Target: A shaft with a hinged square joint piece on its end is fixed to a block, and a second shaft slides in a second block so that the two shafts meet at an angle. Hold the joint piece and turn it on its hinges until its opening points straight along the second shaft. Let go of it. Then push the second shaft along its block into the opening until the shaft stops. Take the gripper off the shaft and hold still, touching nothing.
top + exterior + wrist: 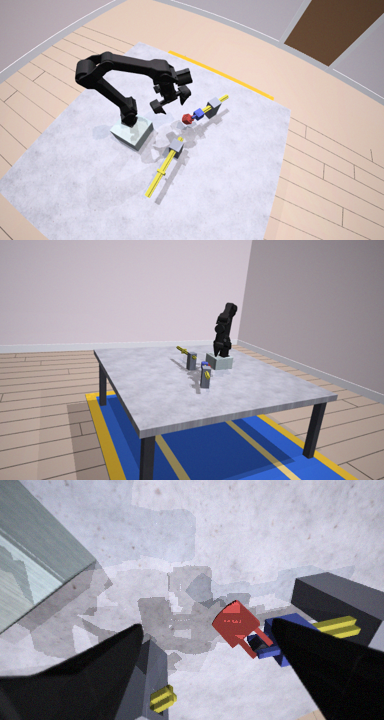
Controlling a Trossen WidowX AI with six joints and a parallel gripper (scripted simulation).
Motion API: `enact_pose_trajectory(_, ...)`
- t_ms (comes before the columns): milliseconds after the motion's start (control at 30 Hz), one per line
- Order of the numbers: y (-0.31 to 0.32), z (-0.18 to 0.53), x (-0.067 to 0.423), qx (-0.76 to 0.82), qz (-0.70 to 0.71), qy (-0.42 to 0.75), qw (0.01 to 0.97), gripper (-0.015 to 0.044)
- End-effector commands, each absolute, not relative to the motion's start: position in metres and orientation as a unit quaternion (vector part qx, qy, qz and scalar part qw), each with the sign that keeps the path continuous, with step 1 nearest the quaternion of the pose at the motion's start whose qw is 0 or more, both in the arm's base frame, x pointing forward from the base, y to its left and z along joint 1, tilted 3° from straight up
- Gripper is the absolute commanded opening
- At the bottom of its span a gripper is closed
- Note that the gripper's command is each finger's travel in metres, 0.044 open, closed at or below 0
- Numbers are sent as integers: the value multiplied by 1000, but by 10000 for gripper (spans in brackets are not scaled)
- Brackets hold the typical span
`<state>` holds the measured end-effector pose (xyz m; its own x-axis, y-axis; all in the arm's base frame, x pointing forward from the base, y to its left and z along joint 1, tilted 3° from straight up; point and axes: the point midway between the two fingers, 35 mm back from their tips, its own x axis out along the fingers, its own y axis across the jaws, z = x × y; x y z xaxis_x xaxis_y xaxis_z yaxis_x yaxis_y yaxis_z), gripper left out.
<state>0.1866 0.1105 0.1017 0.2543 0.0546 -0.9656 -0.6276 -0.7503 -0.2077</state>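
My pale base block (133,135) sits near the middle of the mottled grey table (70,181). At two o'clock from it stands one grey block (214,106); at four o'clock, closer, the second grey block (176,147).
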Motion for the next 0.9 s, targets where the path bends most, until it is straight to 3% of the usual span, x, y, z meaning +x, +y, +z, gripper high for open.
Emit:
enact_pose_trajectory(0,109,101,186,-756,583,157,252,440)
enact_pose_trajectory(700,109,97,184,-811,584,-38,3,440)
enact_pose_trajectory(867,109,97,184,-812,582,-51,-15,440)
